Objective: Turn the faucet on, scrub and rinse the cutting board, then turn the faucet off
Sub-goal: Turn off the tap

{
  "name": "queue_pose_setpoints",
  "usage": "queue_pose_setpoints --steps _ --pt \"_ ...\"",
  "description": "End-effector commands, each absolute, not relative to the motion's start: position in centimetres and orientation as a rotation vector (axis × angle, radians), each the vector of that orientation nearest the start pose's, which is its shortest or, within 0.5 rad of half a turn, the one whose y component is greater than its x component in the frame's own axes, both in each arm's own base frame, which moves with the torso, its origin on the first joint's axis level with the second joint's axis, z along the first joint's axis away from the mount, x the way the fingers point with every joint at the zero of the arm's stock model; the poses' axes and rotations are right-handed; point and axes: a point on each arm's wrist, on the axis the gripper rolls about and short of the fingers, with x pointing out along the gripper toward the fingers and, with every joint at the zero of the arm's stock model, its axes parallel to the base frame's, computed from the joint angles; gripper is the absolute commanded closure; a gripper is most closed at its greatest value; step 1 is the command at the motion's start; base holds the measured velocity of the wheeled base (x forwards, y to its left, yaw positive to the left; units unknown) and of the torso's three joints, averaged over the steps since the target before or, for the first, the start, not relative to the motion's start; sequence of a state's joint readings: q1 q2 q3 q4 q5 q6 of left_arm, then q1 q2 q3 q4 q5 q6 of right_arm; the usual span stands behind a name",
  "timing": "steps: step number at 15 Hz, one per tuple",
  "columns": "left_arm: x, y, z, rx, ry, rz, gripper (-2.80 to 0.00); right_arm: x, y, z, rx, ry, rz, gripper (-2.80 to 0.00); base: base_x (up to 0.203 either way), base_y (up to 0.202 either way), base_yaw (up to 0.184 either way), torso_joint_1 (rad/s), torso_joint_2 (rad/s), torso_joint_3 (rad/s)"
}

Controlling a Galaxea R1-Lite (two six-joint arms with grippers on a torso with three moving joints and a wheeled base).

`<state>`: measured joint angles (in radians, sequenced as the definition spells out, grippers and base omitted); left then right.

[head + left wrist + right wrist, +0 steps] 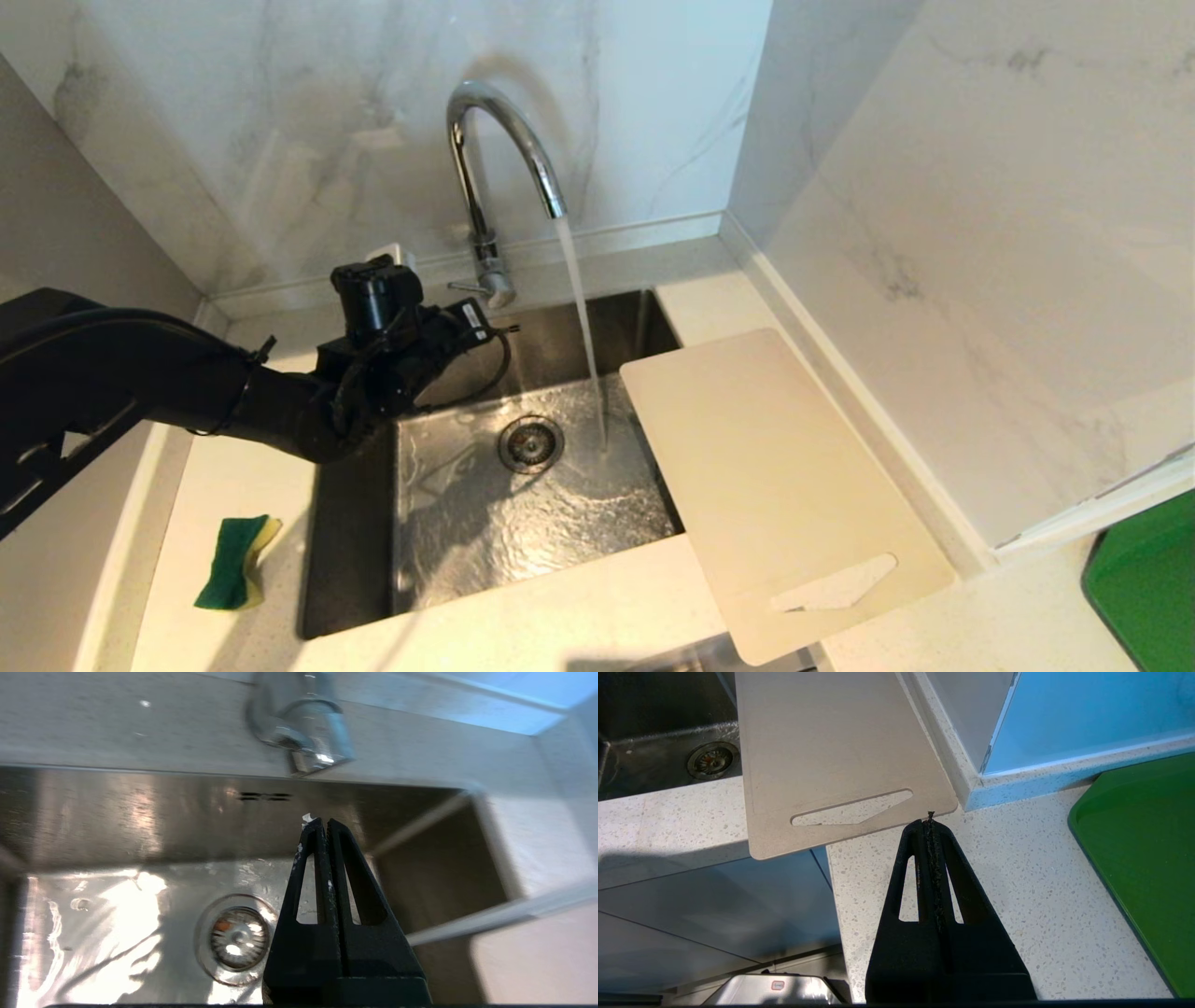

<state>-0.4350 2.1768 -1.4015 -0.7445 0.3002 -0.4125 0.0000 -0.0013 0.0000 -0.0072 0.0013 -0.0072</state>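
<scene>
Both jaw pairs together, empty; pale beige rectangular cutting board [775, 485] overhanging countertop's front edge, liable to tip if nudged carelessly beside running chrome gooseneck faucet [495, 168].

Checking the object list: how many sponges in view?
1. A green-and-yellow sponge lies on the counter left of the sink, apart from the cutting board. The left arm may hide others.

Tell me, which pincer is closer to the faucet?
Left. The left pincer is shut just before the faucet; the right pincer is far off, by the cutting board.
</scene>
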Motion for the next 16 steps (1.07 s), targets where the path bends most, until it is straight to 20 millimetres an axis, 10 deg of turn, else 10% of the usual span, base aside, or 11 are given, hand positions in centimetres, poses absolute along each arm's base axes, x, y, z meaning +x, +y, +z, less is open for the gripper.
queue_pose_setpoints --steps 1,16 --pt "42.1 -18.0 16.9 -0.388 0.05 -0.107 0.0 -2.3 0.0 7.6 -0.008 -0.006 0.002 0.0 0.0 0.0 0.0 0.0 0.0 0.0" --pt "46.0 -15.7 16.7 -0.363 -0.025 -0.034 0.0 -2.3 0.0 7.6 -0.008 -0.006 0.003 0.0 0.0 0.0 0.0 0.0 0.0 0.0"
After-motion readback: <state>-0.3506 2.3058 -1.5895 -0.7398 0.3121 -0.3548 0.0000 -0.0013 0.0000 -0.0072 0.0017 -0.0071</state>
